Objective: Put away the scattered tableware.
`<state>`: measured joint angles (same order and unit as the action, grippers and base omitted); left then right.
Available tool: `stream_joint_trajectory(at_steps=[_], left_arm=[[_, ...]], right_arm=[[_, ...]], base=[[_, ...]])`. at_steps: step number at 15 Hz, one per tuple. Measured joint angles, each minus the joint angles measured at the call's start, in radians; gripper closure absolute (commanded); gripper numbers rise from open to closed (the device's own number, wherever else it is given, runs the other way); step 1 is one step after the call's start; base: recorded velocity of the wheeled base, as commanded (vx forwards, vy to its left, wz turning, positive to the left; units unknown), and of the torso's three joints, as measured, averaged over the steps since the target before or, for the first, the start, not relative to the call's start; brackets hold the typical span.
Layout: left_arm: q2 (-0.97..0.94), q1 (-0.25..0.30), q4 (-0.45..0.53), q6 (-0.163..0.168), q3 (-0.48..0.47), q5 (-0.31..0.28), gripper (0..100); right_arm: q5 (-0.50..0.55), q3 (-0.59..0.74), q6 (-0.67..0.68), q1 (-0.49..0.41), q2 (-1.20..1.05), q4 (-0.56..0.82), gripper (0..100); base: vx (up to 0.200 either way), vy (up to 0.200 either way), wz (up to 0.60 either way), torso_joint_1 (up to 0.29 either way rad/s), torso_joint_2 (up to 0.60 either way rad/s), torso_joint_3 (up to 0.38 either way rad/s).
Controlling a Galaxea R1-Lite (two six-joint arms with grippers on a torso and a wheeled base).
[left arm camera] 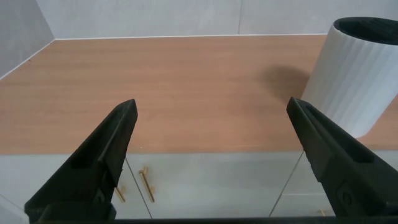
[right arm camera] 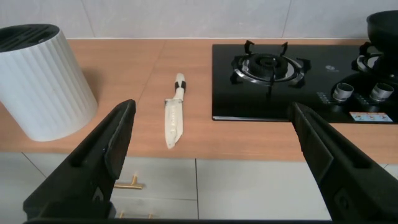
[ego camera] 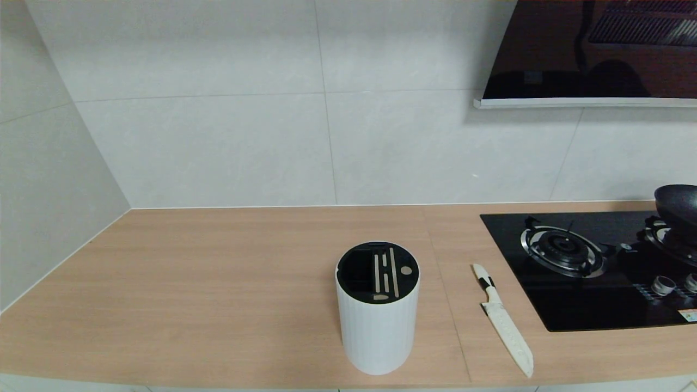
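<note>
A white kitchen knife (ego camera: 503, 321) lies flat on the wooden desk (ego camera: 218, 272). Its handle points toward the back wall and its blade tip toward the front edge. It sits between a white ribbed knife holder (ego camera: 378, 321) on its left and a black gas hob (ego camera: 588, 272) on its right, touching neither. It is loose on the desk rather than stored, so it looks like the scattered piece to be put away.

The holder stands upright near the front edge. Its black top has several narrow slots and a wider open compartment, all facing up, likely so that a blade can drop in from above.

The left end effector (left arm camera: 211, 109) hangs in front of the desk edge, fingers spread wide and grasping nothing, with the holder off to one side. The right end effector (right arm camera: 212, 107) is also released and empty, and it faces the knife, which suggests this arm is the better one for the pickup.

A dark pan (ego camera: 678, 204) rests on the far burner, and a range hood (ego camera: 588, 49) hangs above.
</note>
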<state>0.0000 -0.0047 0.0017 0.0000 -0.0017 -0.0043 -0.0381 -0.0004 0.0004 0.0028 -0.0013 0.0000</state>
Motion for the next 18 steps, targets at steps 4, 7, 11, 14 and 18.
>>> stream_joint_trajectory(at_steps=[4, 7, 11, 14, 18], left_arm=[[0.0, 0.0, 0.0, 0.002, 0.0, 0.0, 0], [0.0, 0.0, 0.0, 0.003, 0.0, 0.0, 0], [0.0, 0.0, 0.0, 0.003, 0.0, 0.0, 0], [0.0, 0.0, 0.0, 0.003, 0.0, 0.0, 0], [0.0, 0.0, 0.0, 0.005, 0.0, 0.0, 0]], right_arm=[[0.0, 0.0, -0.001, 0.0, 0.0, 0.0, 0], [0.0, 0.0, -0.007, 0.0, 0.0, 0.0, 0], [-0.035, -0.061, 0.015, 0.0, 0.003, -0.02, 0], [-0.096, -0.095, 0.021, 0.005, 0.036, 0.0, 0], [-0.158, -0.139, 0.022, 0.019, 0.196, 0.0, 0]], base=[[0.0, 0.0, 0.0, 0.0, 0.0, 0.0], [0.0, 0.0, 0.0, 0.0, 0.0, 0.0], [0.0, 0.0, 0.0, 0.0, 0.0, 0.0], [0.0, 0.0, 0.0, 0.0, 0.0, 0.0], [0.0, 0.0, 0.0, 0.0, 0.0, 0.0]])
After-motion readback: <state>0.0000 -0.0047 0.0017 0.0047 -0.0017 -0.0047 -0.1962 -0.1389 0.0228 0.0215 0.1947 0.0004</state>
